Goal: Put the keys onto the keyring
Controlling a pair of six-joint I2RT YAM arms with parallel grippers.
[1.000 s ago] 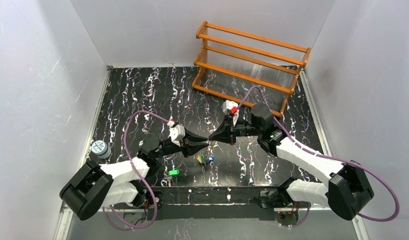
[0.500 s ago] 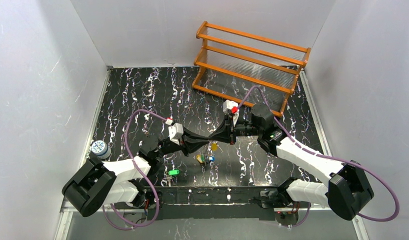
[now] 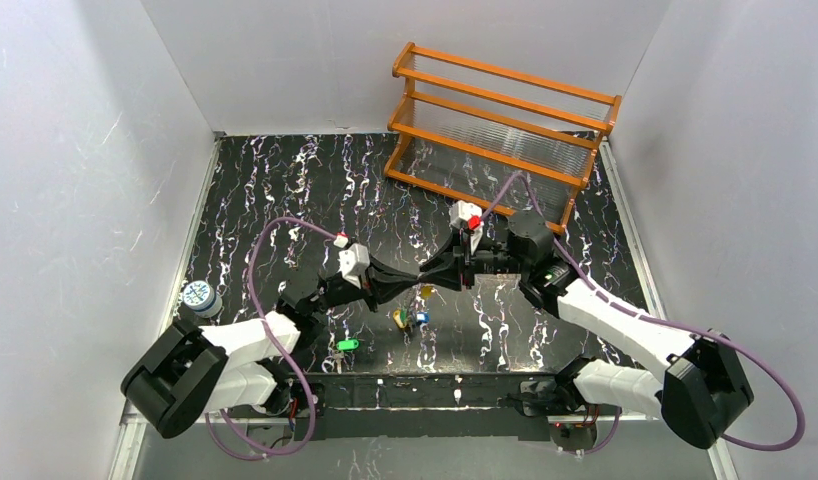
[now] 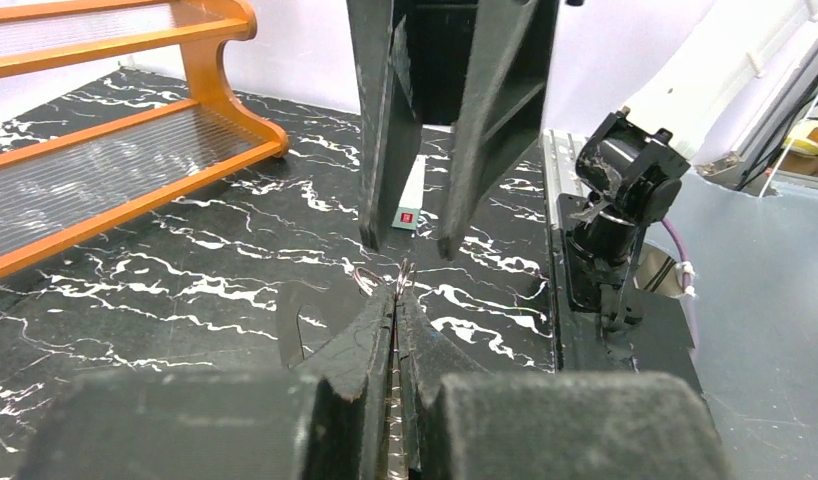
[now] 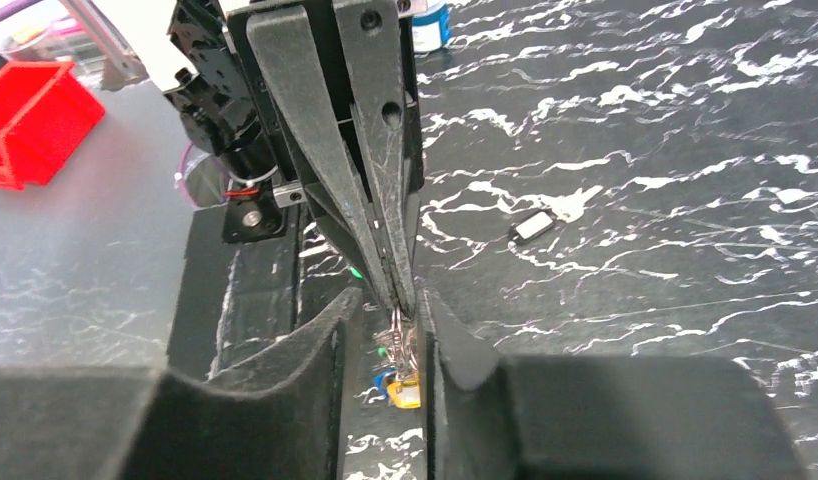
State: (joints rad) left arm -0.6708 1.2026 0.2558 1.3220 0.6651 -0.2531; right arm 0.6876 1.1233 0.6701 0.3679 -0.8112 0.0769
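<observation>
Arms meeting tip to tip above the middle of the black marbled surface [image 3: 285, 190]. Both reach inward from their bases at the near edge, forearms stretched low and nearly level, wrists facing one another.

Left claw [image 4: 396, 300]: fingers pressed together with almost no gap, pinching the keyring [image 4: 402, 272], whose thin pale wire shows just past the fingertips. In the overhead view this claw [image 3: 413, 280] points right and slightly away from the bases.

Right claw [image 5: 390, 300]: fingers parted, standing on either side of the left claw's tips and of the keyring [image 5: 402, 330]. Whether either pad touches the wire cannot be told.

Yellow key [image 5: 406, 393]: hangs directly below the keyring between the right claw's fingers; from above it shows just under the point where the claws meet [image 3: 426, 292].

Other keys [image 3: 411, 318]: a small cluster with olive, green and blue heads lies on the surface just nearer the bases than the claws. A single green key [image 3: 347, 345] lies apart to the left, near the left arm.

Orange rack [image 3: 500, 120] stands at the far right; a round blue-white can [image 3: 198, 297] sits at the left edge.
</observation>
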